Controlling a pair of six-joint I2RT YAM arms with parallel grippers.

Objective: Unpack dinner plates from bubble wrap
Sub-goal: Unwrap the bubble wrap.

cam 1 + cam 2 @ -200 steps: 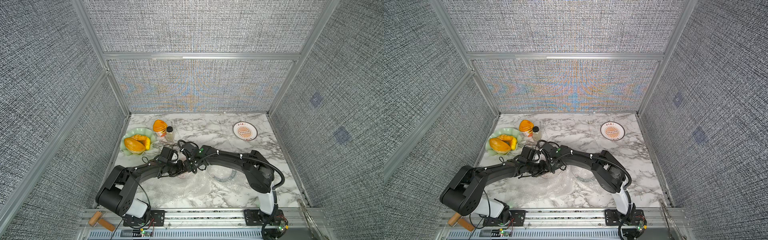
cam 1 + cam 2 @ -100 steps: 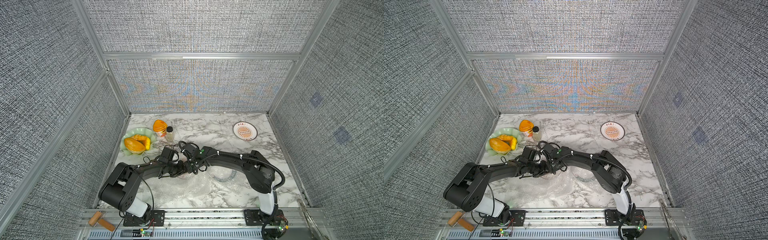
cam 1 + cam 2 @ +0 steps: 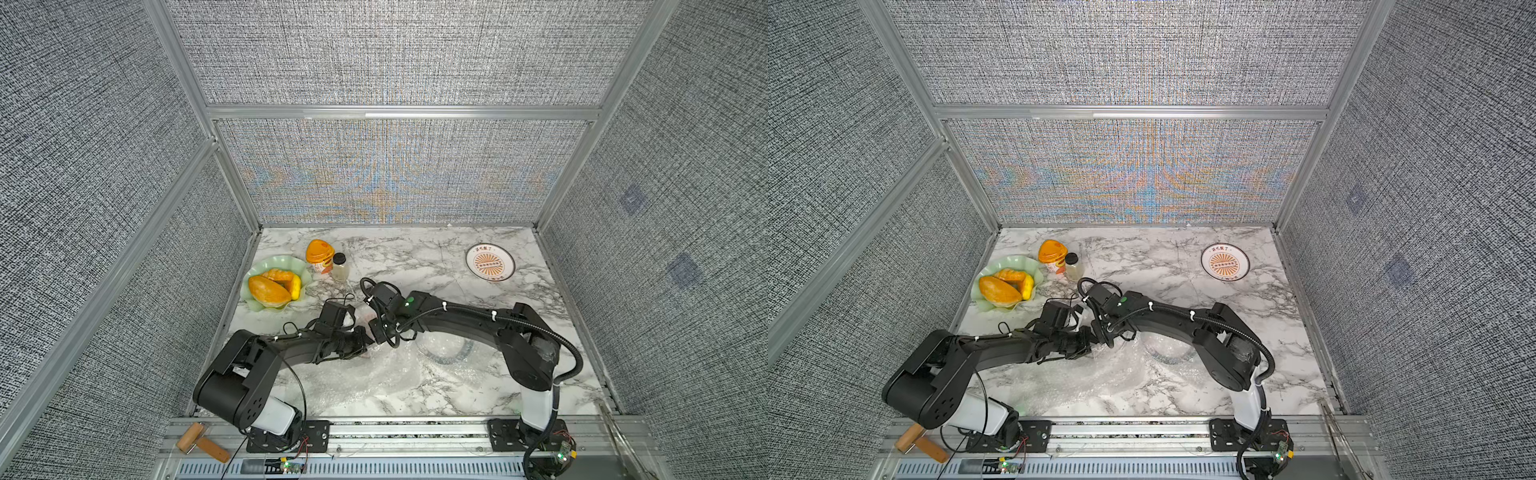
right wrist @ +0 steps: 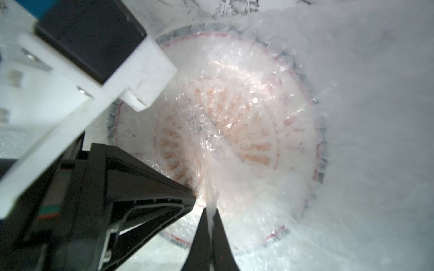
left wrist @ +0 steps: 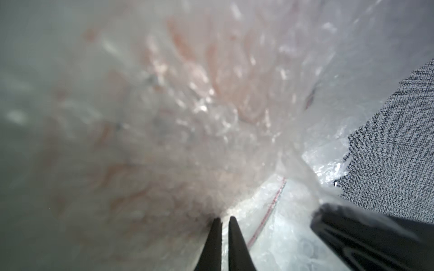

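One dinner plate [image 3: 490,262] with an orange sunburst lies bare at the far right in both top views. Bubble wrap [image 3: 374,374] spreads over the table's front middle. A dark-rimmed plate [image 3: 446,353] shows through it beside the right arm. In the right wrist view a second sunburst plate [image 4: 234,131] lies under bubble wrap [image 4: 352,117]. My right gripper [image 4: 210,211] is shut on a raised fold of that wrap. My left gripper [image 5: 225,219] is pinched on wrap [image 5: 187,117] right beside it. Both grippers [image 3: 372,334] meet above this plate.
A wavy pale green dish [image 3: 253,301] with orange food sits at the far left. An orange-lidded cup [image 3: 320,253] and a small bottle [image 3: 340,268] stand behind it. A wooden tool [image 3: 201,442] lies on the front rail. Grey walls enclose three sides.
My left arm's elbow has stayed nearly in place. The right arm and its grip on the wrap have shifted slightly right.
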